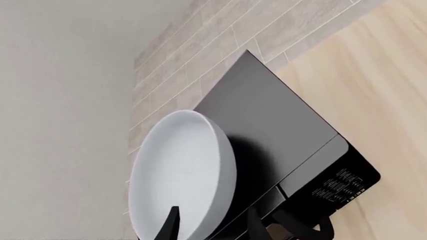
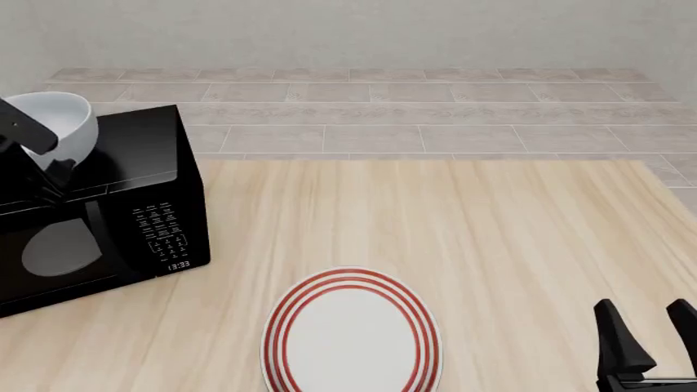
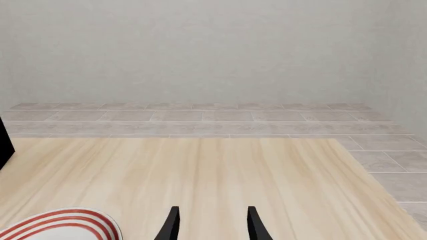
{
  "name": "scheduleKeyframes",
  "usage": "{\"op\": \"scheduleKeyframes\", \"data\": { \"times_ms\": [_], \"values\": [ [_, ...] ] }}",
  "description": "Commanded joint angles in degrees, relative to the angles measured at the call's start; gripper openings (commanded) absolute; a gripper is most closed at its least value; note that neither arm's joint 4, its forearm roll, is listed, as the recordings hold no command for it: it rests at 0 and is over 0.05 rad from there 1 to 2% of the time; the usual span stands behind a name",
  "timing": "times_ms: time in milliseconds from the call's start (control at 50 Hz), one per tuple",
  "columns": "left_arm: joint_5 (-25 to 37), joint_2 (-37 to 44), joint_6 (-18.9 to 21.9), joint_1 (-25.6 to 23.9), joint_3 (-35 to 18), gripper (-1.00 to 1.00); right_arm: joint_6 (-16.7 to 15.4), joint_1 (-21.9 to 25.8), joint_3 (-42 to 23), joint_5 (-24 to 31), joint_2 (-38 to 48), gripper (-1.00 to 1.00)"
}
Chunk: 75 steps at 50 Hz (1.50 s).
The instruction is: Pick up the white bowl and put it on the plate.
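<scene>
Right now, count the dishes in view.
2. The bowl rests upright by the open left gripper on top of the microwave; the plate lies flat on the table, near its front edge.

One white bowl [image 2: 57,122], one plate [image 2: 352,334] with three red rings, and one black microwave [image 2: 104,212] are present. All sit at one wooden counter [image 2: 490,237]. Two robot hands show: the left hand [image 2: 44,175] and the right hand [image 2: 645,343].
</scene>
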Motion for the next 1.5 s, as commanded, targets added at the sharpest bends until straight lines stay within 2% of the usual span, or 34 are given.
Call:
{"op": "scheduleKeyframes", "data": {
  "times_ms": [20,820,1500],
  "values": [
    [-1.6,1.3,0.4,0.4,1.1,1.0,0.0,0.0,0.0,0.0,-0.1,1.0],
    [-5.4,5.2,2.7,2.8,1.8,1.0,0.0,0.0,0.0,0.0,-0.1,1.0],
    [-7.7,8.4,2.7,2.8,2.1,1.0,0.0,0.0,0.0,0.1,-0.1,1.0]
  ]
}}
